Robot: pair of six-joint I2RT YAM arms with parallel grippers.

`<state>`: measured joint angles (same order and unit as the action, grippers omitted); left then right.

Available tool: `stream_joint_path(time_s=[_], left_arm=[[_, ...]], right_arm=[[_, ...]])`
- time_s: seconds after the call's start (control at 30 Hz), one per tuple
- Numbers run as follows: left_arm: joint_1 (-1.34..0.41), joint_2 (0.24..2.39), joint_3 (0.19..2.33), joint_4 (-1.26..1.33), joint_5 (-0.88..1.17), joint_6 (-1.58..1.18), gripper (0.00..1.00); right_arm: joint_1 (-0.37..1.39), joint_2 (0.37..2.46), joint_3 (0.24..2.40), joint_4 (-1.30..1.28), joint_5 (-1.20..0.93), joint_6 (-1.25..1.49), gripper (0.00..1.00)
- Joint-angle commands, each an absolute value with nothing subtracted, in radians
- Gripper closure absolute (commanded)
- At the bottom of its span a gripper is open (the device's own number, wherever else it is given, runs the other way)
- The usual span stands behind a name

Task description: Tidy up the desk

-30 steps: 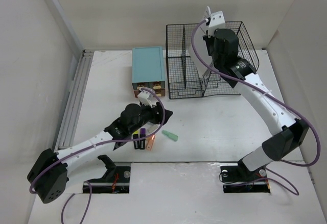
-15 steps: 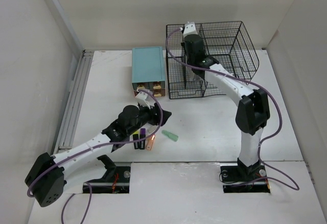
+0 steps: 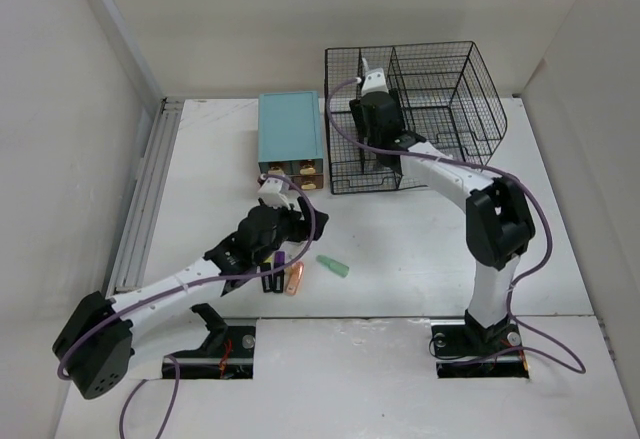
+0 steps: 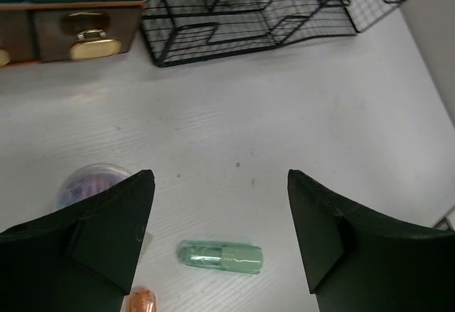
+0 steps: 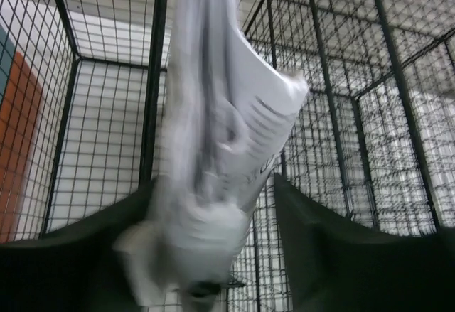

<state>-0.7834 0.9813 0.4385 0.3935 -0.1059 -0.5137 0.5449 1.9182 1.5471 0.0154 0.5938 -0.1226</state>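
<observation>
The white desk [image 3: 430,249] carries a loose pale green cap [image 3: 334,266] and several markers [image 3: 270,277] near the front. My left gripper [image 3: 298,227] hovers open just above them. In the left wrist view the green cap [image 4: 220,257] lies on the desk [image 4: 298,113], low between the spread fingers of the left gripper [image 4: 219,177]. My right gripper [image 3: 382,157] reaches down into the black wire rack [image 3: 440,79]. In its wrist view the right gripper [image 5: 213,184] is open, with a blurred white sheet of paper [image 5: 227,134] hanging loose between the fingers inside the rack [image 5: 106,148].
A teal-topped drawer box [image 3: 290,127] stands left of the rack, its brown drawer fronts [image 4: 71,31] facing the left gripper. An orange marker [image 3: 294,280] and a purple-topped item [image 4: 91,184] lie by the cap. A grey rail [image 3: 140,199] runs along the desk's left edge.
The right arm swung left from the rack's right section to its middle compartment and dropped lower. Its jaws opened, freeing the paper. The left gripper's jaws widened a little and it drew back slightly.
</observation>
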Motion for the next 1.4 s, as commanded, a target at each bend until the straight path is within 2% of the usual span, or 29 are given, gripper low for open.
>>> stream_joint_path(time_s=[0.0, 0.13, 0.23, 0.27, 0.3, 0.33, 0.37, 0.4, 0.47, 0.5, 0.53, 0.57, 0.6, 0.7, 0.77, 0.83, 0.97, 1.07, 1.37], left_arm=[[-0.781, 1.002, 0.502, 0.342, -0.282, -0.595, 0.27], [-0.781, 0.990, 0.534, 0.321, -0.420, -0.640, 0.33], [-0.770, 0.989, 0.581, 0.321, -0.501, -0.640, 0.47], [-0.753, 1.002, 0.595, 0.321, -0.511, -0.640, 0.49], [-0.741, 1.011, 0.623, 0.321, -0.511, -0.640, 0.50], [-0.729, 1.025, 0.641, 0.321, -0.511, -0.629, 0.53], [-0.713, 1.060, 0.659, 0.308, -0.494, -0.629, 0.55], [-0.680, 1.084, 0.679, 0.292, -0.480, -0.617, 0.57], [-0.644, 1.136, 0.750, 0.259, -0.453, -0.608, 0.66], [-0.614, 1.185, 0.767, 0.244, -0.427, -0.607, 0.68], [-0.600, 1.204, 0.778, 0.230, -0.410, -0.598, 0.73], [-0.585, 1.219, 0.788, 0.230, -0.394, -0.598, 0.79], [-0.572, 1.244, 0.788, 0.230, -0.373, -0.598, 0.81], [-0.526, 1.273, 0.776, 0.239, -0.339, -0.598, 0.81], [-0.512, 1.289, 0.746, 0.249, -0.325, -0.598, 0.82], [-0.503, 1.299, 0.726, 0.276, -0.325, -0.589, 0.76], [-0.476, 1.342, 0.713, 0.285, -0.325, -0.580, 0.49], [-0.466, 1.390, 0.713, 0.308, -0.334, -0.571, 0.44], [-0.457, 1.489, 0.753, 0.359, -0.366, -0.551, 0.44]], right_arm=[[0.545, 1.816, 1.517, 0.100, 0.563, -0.095, 0.27], [0.557, 1.712, 1.497, 0.100, 0.542, -0.152, 0.15], [0.595, 1.637, 1.473, 0.078, 0.529, -0.248, 0.15], [0.604, 1.584, 1.473, 0.068, 0.485, -0.270, 0.18], [0.615, 1.559, 1.473, 0.045, 0.460, -0.287, 0.30], [0.615, 1.536, 1.460, 0.005, 0.436, -0.287, 0.46], [0.615, 1.488, 1.441, -0.014, 0.401, -0.287, 0.91], [0.615, 1.465, 1.430, -0.035, 0.277, -0.287, 1.00], [0.577, 1.427, 1.410, -0.109, 0.125, -0.273, 1.00], [0.566, 1.404, 1.399, -0.138, -0.025, -0.259, 1.00], [0.555, 1.404, 1.399, -0.170, -0.081, -0.249, 0.93], [0.555, 1.404, 1.410, -0.240, -0.148, -0.249, 0.80], [0.546, 1.404, 1.410, -0.273, -0.211, -0.265, 0.32], [0.534, 1.404, 1.422, -0.328, -0.374, -0.265, 0.15], [0.512, 1.404, 1.422, -0.341, -0.434, -0.265, 0.15], [0.502, 1.394, 1.413, -0.341, -0.446, -0.256, 0.17], [0.483, 1.394, 1.384, -0.322, -0.497, -0.247, 0.18], [0.474, 1.404, 1.365, -0.313, -0.515, -0.236, 0.19], [0.445, 1.413, 1.347, -0.313, -0.555, -0.227, 0.19]])
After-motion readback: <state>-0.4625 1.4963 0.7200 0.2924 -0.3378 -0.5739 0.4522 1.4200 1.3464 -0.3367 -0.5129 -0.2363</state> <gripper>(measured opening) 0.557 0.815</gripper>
